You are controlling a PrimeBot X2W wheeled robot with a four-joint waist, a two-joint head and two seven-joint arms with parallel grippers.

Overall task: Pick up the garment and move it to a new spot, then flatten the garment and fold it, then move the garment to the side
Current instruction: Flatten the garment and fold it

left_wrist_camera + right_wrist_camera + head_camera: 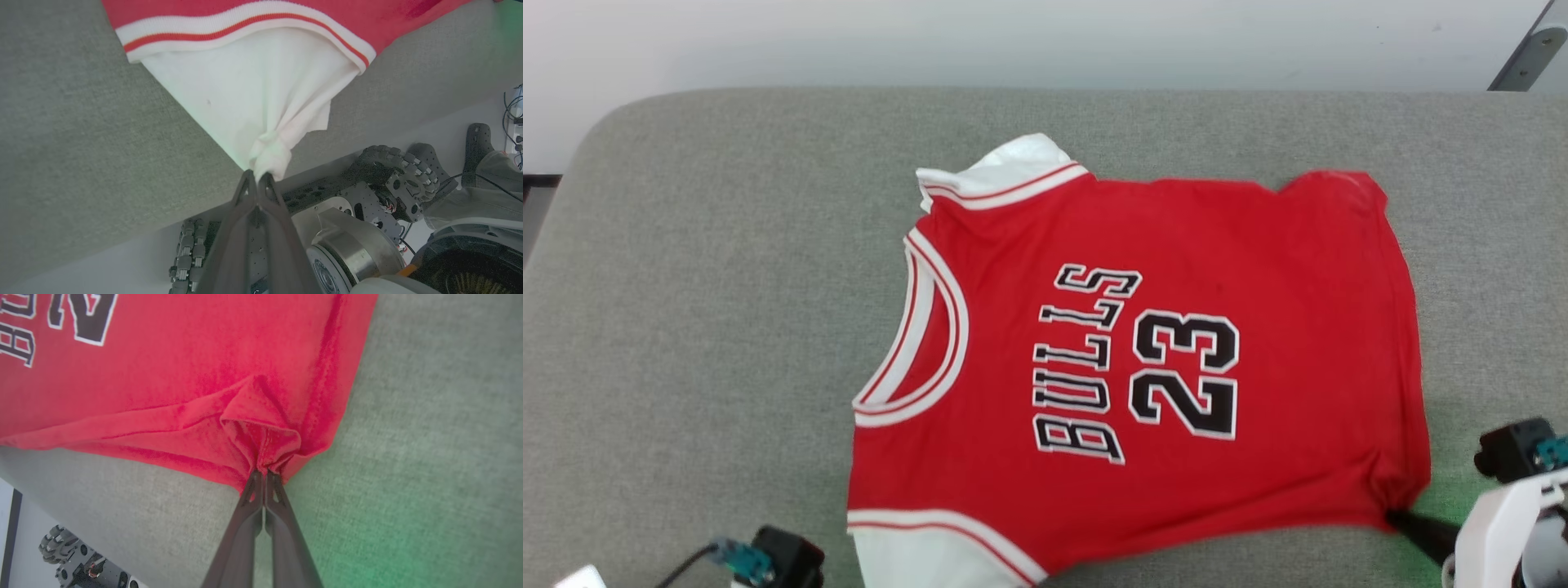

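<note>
The garment (pixel 1160 351), a red jersey with black "BULLS 23" lettering and white sleeves, lies spread face up on the grey cushioned surface (pixel 711 310), neck toward the left. My left gripper (pixel 257 175) is shut on the bunched tip of the near white sleeve (pixel 245 98), pulling it taut toward the surface's front edge. My right gripper (pixel 263 473) is shut on the gathered red hem corner (pixel 261 433) at the garment's near right; in the head view its dark fingers (pixel 1421 527) touch that corner.
The grey surface's rounded far edge meets a pale wall (pixel 1045 41). Below the front edge stands my wheeled base (pixel 367 192). Bare grey fabric lies left of the garment and along its far side.
</note>
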